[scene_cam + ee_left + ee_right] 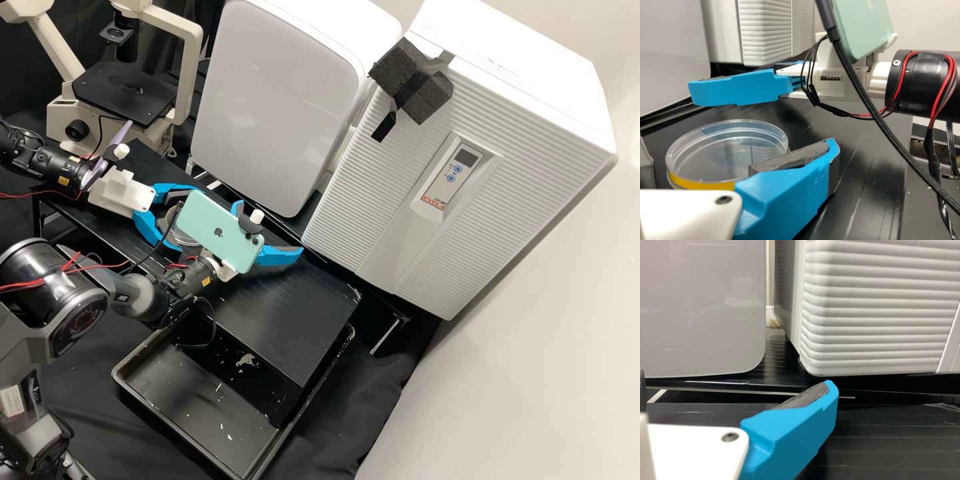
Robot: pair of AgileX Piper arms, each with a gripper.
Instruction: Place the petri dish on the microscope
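The left gripper (pixel 740 156) and right gripper (pixel 269 228) were both spread; from uneven closing, the petri dish (pixel 715 150) might have tilted

Brightest tone recorded in the high view along the right of the frame, on the plain, pale wall (pixel 567 300). Light is thrown back by the top of the white, ribbed metal-and-plastic cabinet (pixel 373 167); its ribs are shaded beneath in the right wrist view, as if lit from above. Faint rectangular reflections are caught on the glossy grey front panel (pixel 700 310), upper left of that frame. Light is swallowed by the black cloth backdrop (pixel 33 73), upper left in the high view. In the left wrist view, glints are seen on the clear, round plastic dish (pixel 725 123), a soft shadow beyond it.
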